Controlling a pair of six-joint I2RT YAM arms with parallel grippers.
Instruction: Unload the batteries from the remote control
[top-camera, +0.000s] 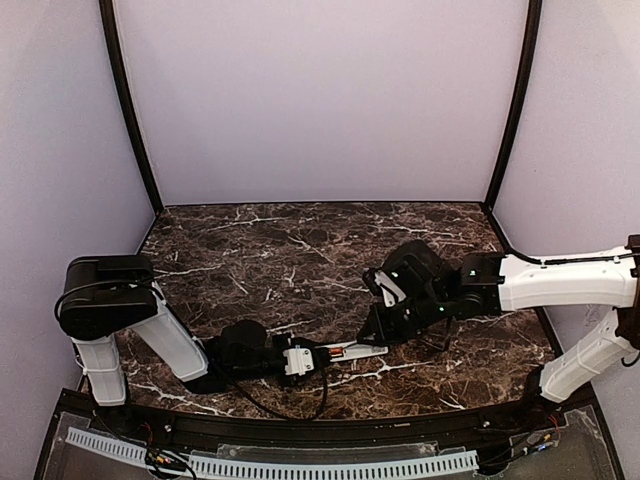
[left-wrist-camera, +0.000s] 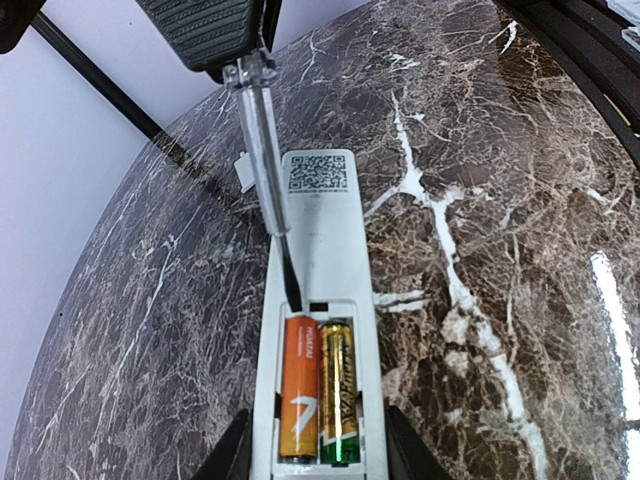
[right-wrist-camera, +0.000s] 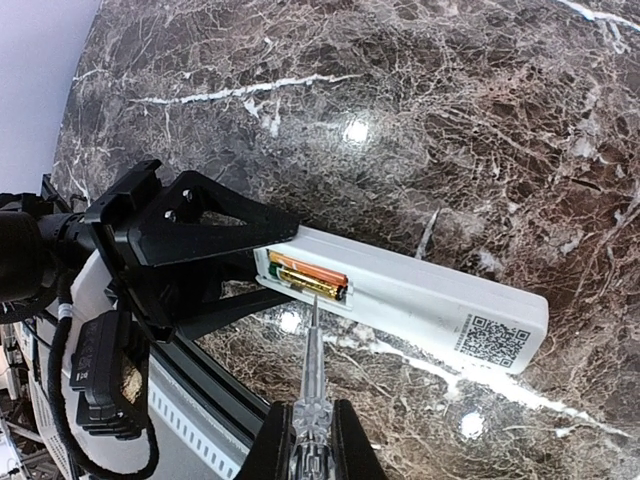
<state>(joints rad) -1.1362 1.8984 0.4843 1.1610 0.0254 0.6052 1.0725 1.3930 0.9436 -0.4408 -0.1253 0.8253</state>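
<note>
The white remote control (left-wrist-camera: 322, 215) lies back-up just above the marble, its battery recess uncovered. Two batteries sit side by side in the recess, an orange one (left-wrist-camera: 298, 385) and a gold-green one (left-wrist-camera: 338, 390). My left gripper (left-wrist-camera: 315, 452) is shut on the remote's battery end, one black finger on each long side. My right gripper (right-wrist-camera: 312, 445) is shut on a thin stick with a clear handle (right-wrist-camera: 312, 370). The stick's dark tip (left-wrist-camera: 291, 290) hovers over the recess. In the top view the remote (top-camera: 352, 351) bridges both grippers.
A small flat white piece (left-wrist-camera: 243, 172) lies on the marble beside the remote's long side. The table's black front rail (right-wrist-camera: 215, 385) runs close under the left gripper (right-wrist-camera: 200, 225). Purple walls enclose the back and sides.
</note>
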